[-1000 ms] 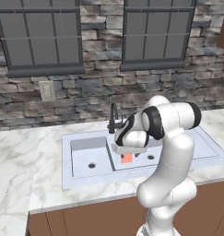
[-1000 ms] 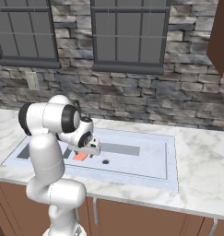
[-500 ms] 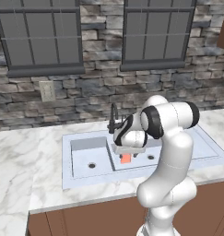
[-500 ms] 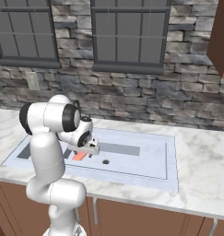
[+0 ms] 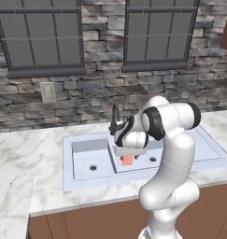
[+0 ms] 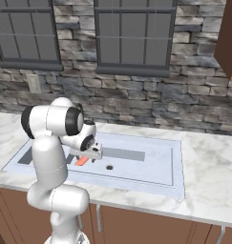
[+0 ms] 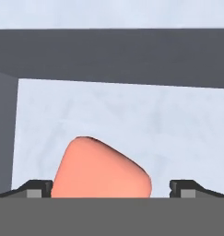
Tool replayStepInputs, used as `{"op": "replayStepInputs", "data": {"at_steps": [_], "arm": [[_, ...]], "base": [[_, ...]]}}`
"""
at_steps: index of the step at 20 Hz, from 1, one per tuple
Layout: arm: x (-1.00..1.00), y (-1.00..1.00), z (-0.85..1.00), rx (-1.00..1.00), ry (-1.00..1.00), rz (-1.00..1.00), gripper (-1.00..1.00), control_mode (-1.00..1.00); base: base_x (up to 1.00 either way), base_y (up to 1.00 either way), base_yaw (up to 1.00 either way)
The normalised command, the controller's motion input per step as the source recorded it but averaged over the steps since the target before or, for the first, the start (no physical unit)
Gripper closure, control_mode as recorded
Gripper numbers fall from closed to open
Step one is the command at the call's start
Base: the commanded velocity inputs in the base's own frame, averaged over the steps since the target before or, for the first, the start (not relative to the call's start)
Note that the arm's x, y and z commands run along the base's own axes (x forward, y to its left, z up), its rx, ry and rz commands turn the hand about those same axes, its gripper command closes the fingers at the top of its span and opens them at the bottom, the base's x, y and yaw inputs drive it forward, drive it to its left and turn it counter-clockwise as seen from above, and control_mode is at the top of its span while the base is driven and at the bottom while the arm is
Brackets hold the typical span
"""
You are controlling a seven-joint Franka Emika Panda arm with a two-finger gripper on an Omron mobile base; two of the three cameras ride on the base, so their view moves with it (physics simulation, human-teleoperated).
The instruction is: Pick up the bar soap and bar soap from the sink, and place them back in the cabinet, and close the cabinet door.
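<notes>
An orange bar soap [image 5: 127, 160] [image 6: 80, 161] lies on the floor of the sink [image 5: 110, 181] [image 6: 136, 184], in the basin right of the divider. My gripper [image 5: 128, 154] [image 6: 89, 157] hangs low in that basin, directly over the soap. In the hand view the soap [image 7: 102, 170] fills the space between the two fingertips [image 7: 37, 188], which stand wide apart on either side of it. The gripper [image 7: 112, 189] is open and its tips do not press the soap. Cabinet doors are in view below the counter.
A thin black faucet [image 5: 116, 119] rises behind the hand at the sink's back rim. The basin's dark walls [image 7: 122, 55] close in around the hand. Marble counter [image 5: 21, 158] surrounds the sink, and a reddish-brown wooden edge [image 6: 229, 38] shows at upper right.
The hand has edged slightly lower over the orange soap. The jaws have stayed wide open and the soap has not moved.
</notes>
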Motion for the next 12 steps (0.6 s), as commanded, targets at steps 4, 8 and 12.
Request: {"op": "replayStepInputs", "data": {"at_steps": [4,8,12], "arm": [[0.0,0.0,-0.28,0.0,0.02,0.0,1.0,-1.0],[0.0,0.0,-0.21,0.0,0.01,0.0,1.0,-1.0],[-0.03,0.0,-0.15,0.0,0.0,0.0,1.0,-1.0]], "base": [[0.0,0.0,0.0],[0.0,0.0,0.0],[0.0,0.0,0.0]]}}
